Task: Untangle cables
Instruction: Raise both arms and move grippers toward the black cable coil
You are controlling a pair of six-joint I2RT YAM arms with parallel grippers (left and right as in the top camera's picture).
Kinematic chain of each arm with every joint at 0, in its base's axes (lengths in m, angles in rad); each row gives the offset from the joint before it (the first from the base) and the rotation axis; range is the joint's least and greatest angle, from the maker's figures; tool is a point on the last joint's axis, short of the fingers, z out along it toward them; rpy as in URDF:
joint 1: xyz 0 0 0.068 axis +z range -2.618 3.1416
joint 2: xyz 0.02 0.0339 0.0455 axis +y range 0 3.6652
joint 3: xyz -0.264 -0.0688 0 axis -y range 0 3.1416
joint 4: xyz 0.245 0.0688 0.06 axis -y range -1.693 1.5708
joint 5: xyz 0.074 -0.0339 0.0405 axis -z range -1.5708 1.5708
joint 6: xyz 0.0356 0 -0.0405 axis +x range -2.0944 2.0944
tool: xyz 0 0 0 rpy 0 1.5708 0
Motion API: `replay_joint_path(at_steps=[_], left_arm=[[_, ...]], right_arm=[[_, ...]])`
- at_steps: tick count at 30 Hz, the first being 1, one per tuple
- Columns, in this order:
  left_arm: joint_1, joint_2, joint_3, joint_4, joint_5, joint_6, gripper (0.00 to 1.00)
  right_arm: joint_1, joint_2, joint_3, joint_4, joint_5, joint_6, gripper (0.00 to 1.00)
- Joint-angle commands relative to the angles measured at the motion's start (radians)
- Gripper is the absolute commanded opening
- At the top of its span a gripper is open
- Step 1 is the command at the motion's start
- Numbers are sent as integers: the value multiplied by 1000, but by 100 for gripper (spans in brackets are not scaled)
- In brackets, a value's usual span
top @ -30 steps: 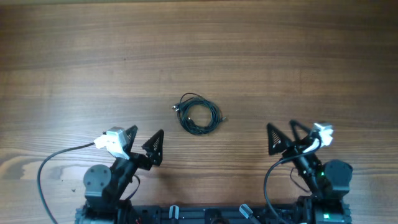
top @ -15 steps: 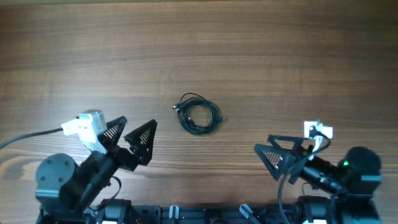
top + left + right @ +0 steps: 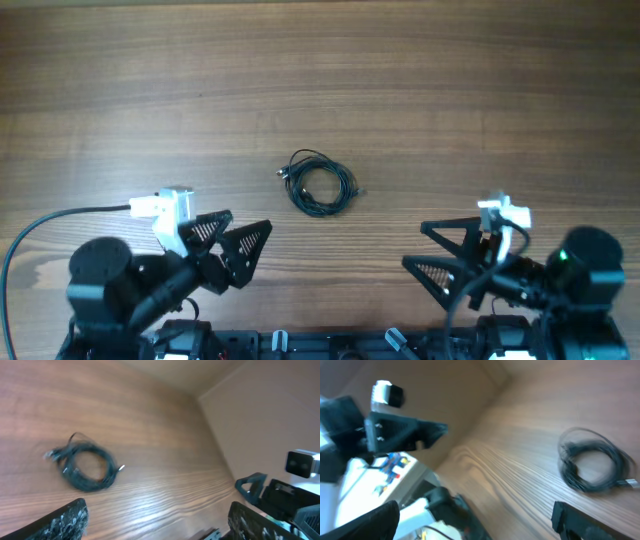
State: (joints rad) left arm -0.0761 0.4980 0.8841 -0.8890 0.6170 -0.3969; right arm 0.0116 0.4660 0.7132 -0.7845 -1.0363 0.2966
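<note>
The thin, dark green-black coiled cables (image 3: 320, 186) lay centrally on the brown wooden table (image 3: 500, 80), well apart from the left gripper (image 3: 250, 224) and right gripper (image 3: 414, 247). Both had their jaws spread and empty. The cables looked light and limp, probably best pinched at an outer loop.

Soft, even light overhead; both wrist views are motion-blurred (cables (image 3: 85, 467) perhaps out of focus).

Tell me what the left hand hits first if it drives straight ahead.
Hard to say: the coiled cables lie ahead of the left hand; the hand is high, though its exact height is unclear, so it might pass above them.
</note>
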Motion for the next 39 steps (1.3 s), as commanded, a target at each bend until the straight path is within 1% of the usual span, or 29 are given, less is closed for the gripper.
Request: replay_joint_path(at_steps=[1,2,4,5,6,7,8,10,11,13,15,16,18,21,24,27,31,35,39], left_arm=[[6,107,69,-99,-188,55,86],[6,147,102,-137,-242,57,86],[6,211,156,-183,-309,57,84],[6,248,190,-209,-334,57,83],[6,284,223,-228,-346,56,82],[6,319,254,-241,-350,50,79],[6,350,281,-245,-349,48,78],[6,404,326,-244,-349,45,76],[6,429,343,-237,-349,45,77],[6,450,347,-218,-349,46,77],[6,477,343,-228,-265,81,75],[6,489,343,-233,-208,119,71],[-5,521,343,-253,-143,174,67],[-45,602,343,-266,-163,227,63],[-83,701,343,-224,-207,280,59],[-119,812,343,-159,-283,285,55],[-168,959,343,-95,-296,286,51],[-227,1095,343,-37,-298,286,51],[-279,1173,343,21,-298,286,52]], right_arm=[[68,172,105,-154,451,-233,99],[95,247,158,-223,574,-246,99],[130,355,249,-290,663,-221,100],[149,418,309,-327,713,-194,100],[163,479,372,-364,753,-132,99],[172,541,445,-398,763,-51,100],[179,595,510,-421,752,-6,100],[189,689,624,-450,745,29,99],[195,740,681,-463,753,29,100],[201,793,726,-484,771,24,100],[206,837,727,-484,798,-82,100],[205,853,727,-485,804,-119,100],[206,864,727,-484,805,-148,100],[213,848,728,-483,804,-167,100],[238,811,728,-498,804,-174,100],[290,764,728,-531,805,-164,100],[371,724,727,-566,805,-132,100],[444,716,727,-593,805,-100,100],[496,716,727,-605,830,-84,100]])
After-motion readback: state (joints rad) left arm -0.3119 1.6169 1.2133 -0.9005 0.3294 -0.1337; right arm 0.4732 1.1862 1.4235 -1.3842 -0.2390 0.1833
